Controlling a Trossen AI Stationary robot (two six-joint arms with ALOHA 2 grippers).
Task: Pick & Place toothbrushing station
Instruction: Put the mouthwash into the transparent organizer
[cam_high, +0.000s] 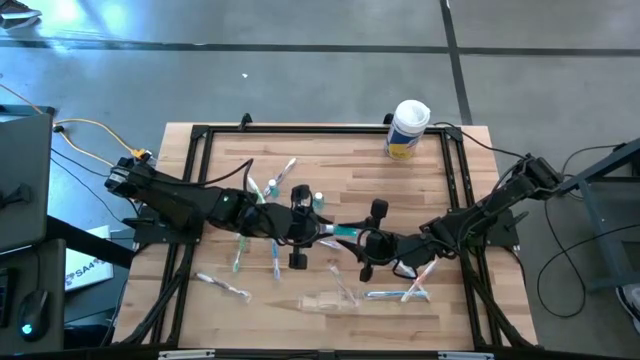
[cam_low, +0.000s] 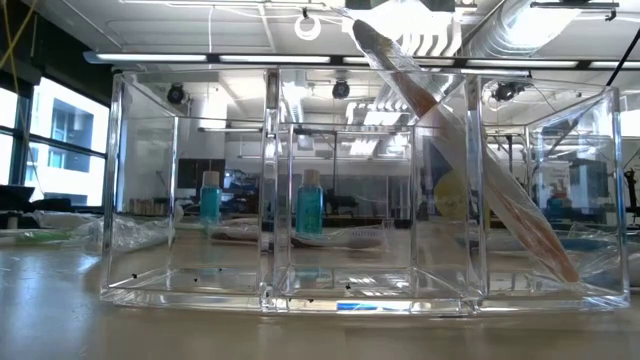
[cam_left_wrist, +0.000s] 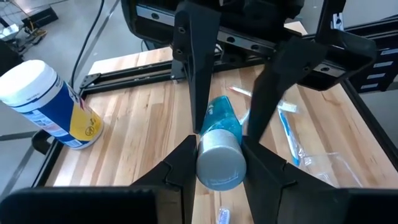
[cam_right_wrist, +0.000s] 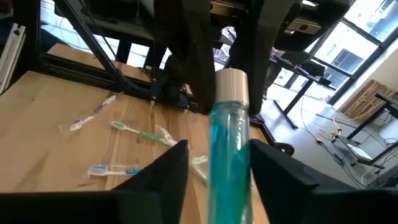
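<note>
A small tube of teal liquid with a silver cap (cam_high: 343, 232) hangs level above the table's middle, between my two grippers. My left gripper (cam_high: 318, 230) is shut on its cap end. My right gripper (cam_high: 362, 240) is open, its fingers (cam_right_wrist: 180, 158) on either side of the tube's base end (cam_right_wrist: 229, 162), with a gap on one side. Two more teal tubes (cam_high: 318, 200) stand upright on the table. Wrapped toothbrushes (cam_high: 240, 250) lie scattered. The clear holder (cam_high: 325, 300) stands near the front edge, and a toothbrush (cam_low: 480, 170) leans in its right compartment. My left gripper pinches the tube's silver cap (cam_left_wrist: 221, 163) between its two fingers (cam_left_wrist: 180, 165). The fingers come level from the table's left and lie along the tube. The tube is lifted clear of the table and lies level, its base pointing toward the right arm.
A large white canister with a yellow label (cam_high: 408, 128) stands at the far right of the table. Toothbrushes lie near the right arm (cam_high: 400, 293) and at the front left (cam_high: 222, 287). A black frame (cam_high: 200, 130) runs round the tabletop.
</note>
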